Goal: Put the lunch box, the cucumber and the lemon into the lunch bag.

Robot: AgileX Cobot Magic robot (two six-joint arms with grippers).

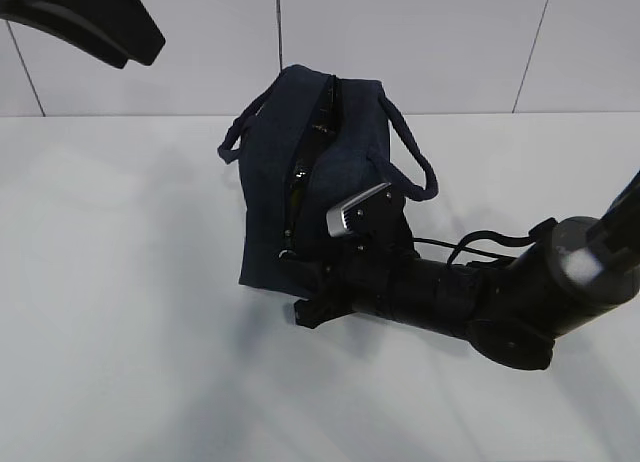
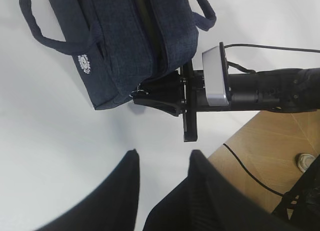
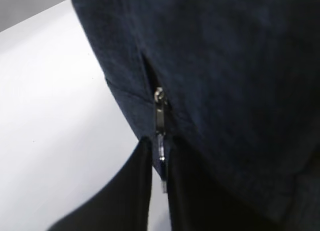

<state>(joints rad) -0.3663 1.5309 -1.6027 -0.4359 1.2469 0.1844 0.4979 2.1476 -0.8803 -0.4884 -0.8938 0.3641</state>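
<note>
The dark navy lunch bag (image 1: 320, 182) stands on the white table with its zipper running down the near end. My right gripper (image 3: 160, 151) is at the bag's lower end, its jaws closed down narrowly around the silver zipper pull (image 3: 160, 122). In the left wrist view the same gripper (image 2: 145, 93) is pressed against the lunch bag (image 2: 130, 46). My left gripper (image 2: 162, 158) hangs open and empty above the bare table, apart from the bag. The lunch box, the cucumber and the lemon are out of view.
The left arm (image 1: 90, 17) is raised at the top left, well away from the bag. The right arm (image 1: 480, 297) lies low across the table from the right. The table's edge and a wooden floor (image 2: 270, 156) show in the left wrist view.
</note>
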